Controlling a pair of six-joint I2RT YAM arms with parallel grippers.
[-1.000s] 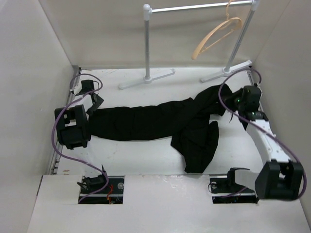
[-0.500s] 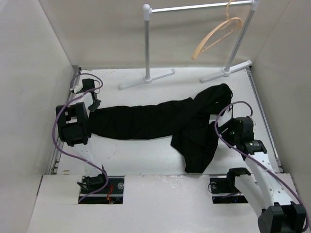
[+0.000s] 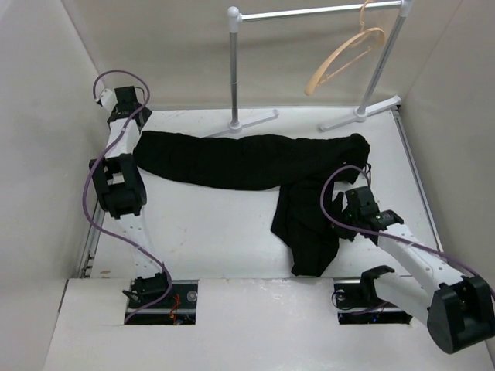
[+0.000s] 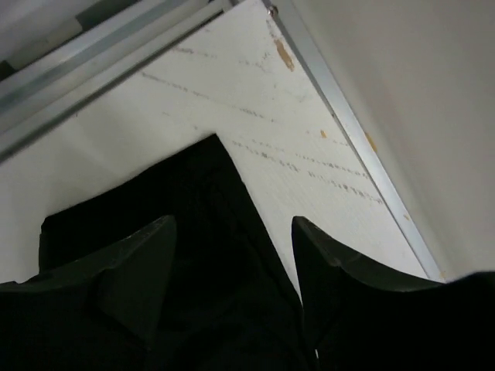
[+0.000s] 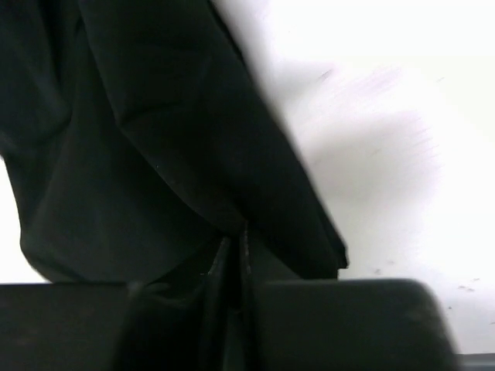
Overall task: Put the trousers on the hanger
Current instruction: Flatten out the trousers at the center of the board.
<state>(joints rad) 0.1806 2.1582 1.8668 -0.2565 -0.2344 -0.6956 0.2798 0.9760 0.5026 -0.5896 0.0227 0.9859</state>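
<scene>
On the table [image 3: 201, 224], trousers [image 3: 232, 158] lie below the left gripper's [image 4: 232, 224] fingers [image 4: 131, 270].

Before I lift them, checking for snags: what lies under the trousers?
The trousers lie spread on the white table, visible around them. Anything beneath the black cloth is covered and cannot be seen.

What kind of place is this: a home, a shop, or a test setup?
Most likely a laboratory test cell, not a home: white walls box in the white table, two robot arms are bolted at its near edge, and a garment rail holds one tan hanger.
</scene>
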